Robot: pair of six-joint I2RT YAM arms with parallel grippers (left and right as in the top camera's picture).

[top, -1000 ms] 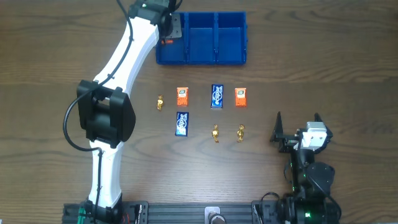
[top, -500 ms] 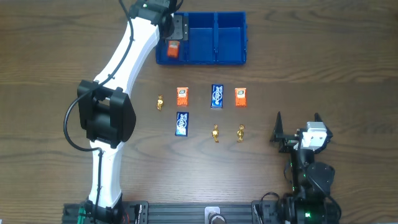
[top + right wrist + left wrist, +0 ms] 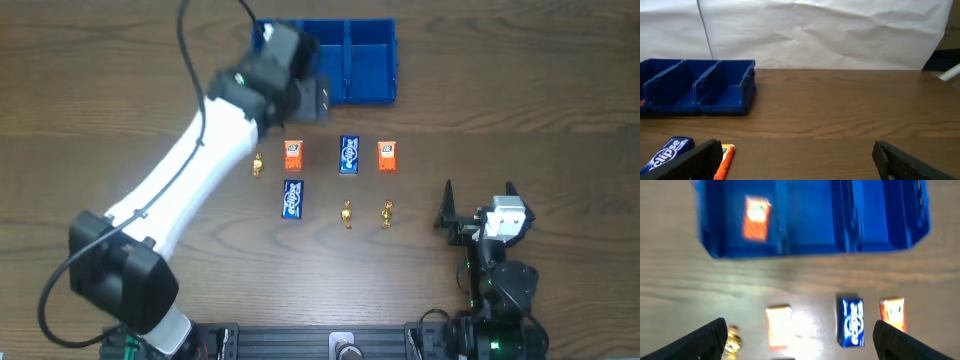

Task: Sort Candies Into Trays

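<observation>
Blue three-compartment tray (image 3: 370, 60), with one orange packet (image 3: 756, 225) lying flat in its end compartment. Just short of the tray, flat on the bench: orange packet (image 3: 293, 154), blue packet (image 3: 349, 154), orange packet (image 3: 387, 155). Farther from the tray: second blue packet (image 3: 292, 198) and three gold-wrapped sweets (image 3: 257, 165) (image 3: 346, 214) (image 3: 387, 212).

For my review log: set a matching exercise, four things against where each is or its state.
1 blue tray
2 left gripper
3 right gripper
4 gold candies

A open, near its own base
B loose on the table
C one orange candy in an end compartment
D open, over the table near the tray

Pairs: 1-C, 2-D, 3-A, 4-B
</observation>
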